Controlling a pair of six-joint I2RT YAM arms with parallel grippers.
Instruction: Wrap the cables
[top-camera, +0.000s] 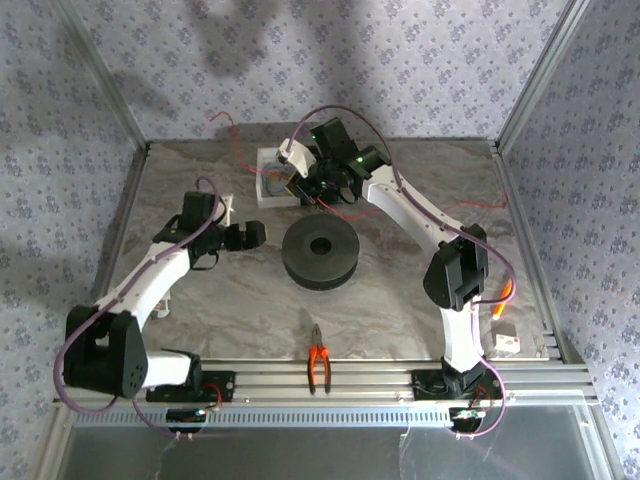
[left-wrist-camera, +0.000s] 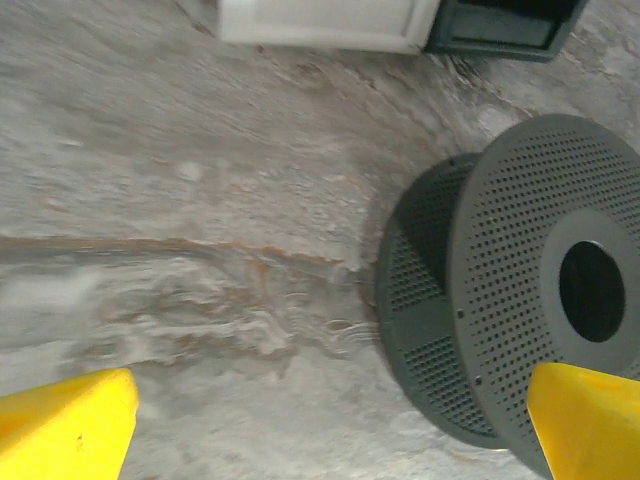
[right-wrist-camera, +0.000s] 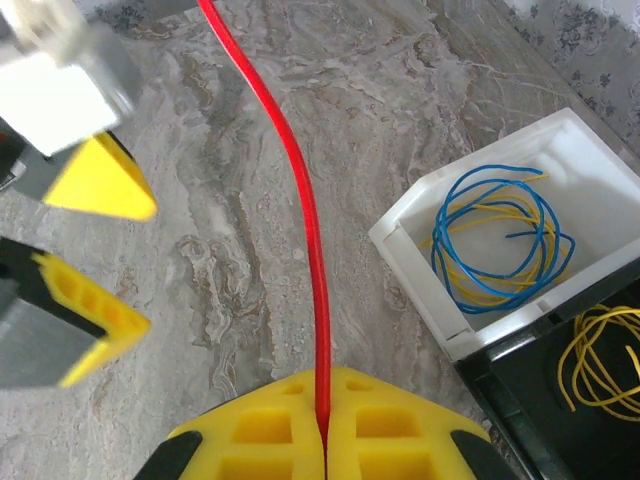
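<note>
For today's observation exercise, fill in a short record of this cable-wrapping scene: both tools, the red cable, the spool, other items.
left tool: open, empty, beside the black spool
right tool: shut on the red cable
red cable: leads from the right tool across the table
black spool: lying flat, mid-table
white bin: holds blue and yellow wire coils
pliers: at the table's near edge

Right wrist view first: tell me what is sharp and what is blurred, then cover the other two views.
Right wrist: the red cable and white bin are sharp, yellow-tipped shapes at the left edge blurred. Left wrist: the spool holes are crisp, the table soft. Top external: broad soft shadows on the back wall.
</note>
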